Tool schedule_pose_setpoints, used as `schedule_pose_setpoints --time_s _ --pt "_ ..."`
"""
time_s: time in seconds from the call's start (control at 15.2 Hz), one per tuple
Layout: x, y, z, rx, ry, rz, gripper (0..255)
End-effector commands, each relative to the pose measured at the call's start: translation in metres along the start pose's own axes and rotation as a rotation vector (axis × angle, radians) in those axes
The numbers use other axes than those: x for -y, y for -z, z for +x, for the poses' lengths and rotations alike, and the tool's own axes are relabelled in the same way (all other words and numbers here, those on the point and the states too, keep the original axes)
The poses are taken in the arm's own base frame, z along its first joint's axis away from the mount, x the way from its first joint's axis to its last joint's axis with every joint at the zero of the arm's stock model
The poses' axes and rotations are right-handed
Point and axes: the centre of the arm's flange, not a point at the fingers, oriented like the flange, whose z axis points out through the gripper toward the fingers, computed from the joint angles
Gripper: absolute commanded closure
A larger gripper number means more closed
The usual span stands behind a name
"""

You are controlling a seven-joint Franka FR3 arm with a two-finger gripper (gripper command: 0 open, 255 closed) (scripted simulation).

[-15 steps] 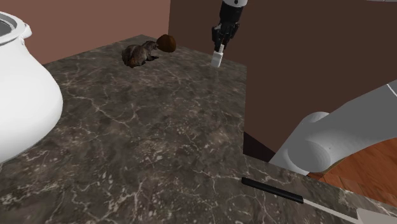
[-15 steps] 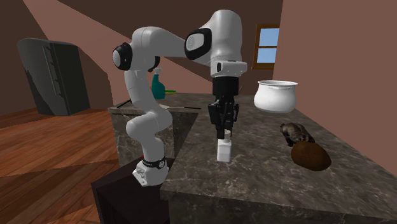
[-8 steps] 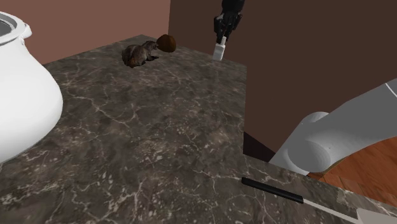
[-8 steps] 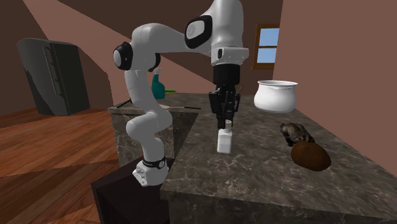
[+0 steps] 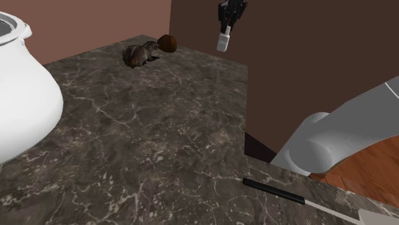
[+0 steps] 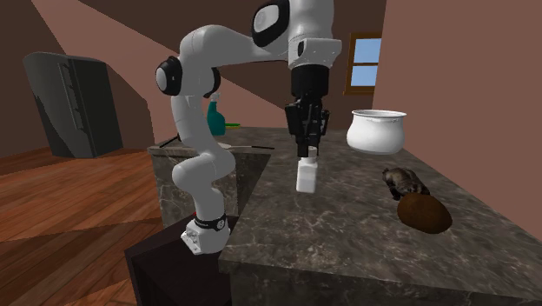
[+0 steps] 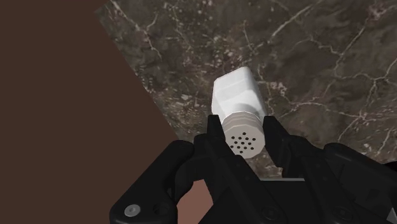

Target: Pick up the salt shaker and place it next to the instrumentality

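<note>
The white salt shaker (image 5: 222,43) (image 6: 306,176) hangs in the air above the far corner of the dark marble counter (image 5: 147,128). My black gripper (image 5: 226,29) (image 6: 307,154) (image 7: 243,137) is shut on its perforated cap, and the square body (image 7: 236,93) points down at the counter. A brown furry animal figure (image 5: 140,54) (image 6: 405,181) and a round brown lump (image 5: 168,43) (image 6: 425,214) lie on the counter at the shoulder view's upper middle, to the left of the shaker.
A large white pot (image 5: 22,96) (image 6: 377,130) stands at the shoulder view's left. A black-handled spatula (image 5: 300,198) lies near the stand. A green bottle (image 6: 214,115) stands behind the arm. The counter edge runs just beside the shaker, with a dark brown wall beyond.
The gripper has risen with the shaker in it. The shaker stood near the counter a second ago and now hangs well above it.
</note>
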Motion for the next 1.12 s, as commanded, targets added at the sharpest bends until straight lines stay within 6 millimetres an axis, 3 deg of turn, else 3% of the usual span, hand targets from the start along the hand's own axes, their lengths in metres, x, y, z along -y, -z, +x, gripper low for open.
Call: schedule_pose_setpoints --time_s 0.0,1.06 --pt "-0.001 0.011 0.001 0.000 0.000 0.000 255" --pt "-0.017 0.089 0.013 0.000 0.000 0.000 255"
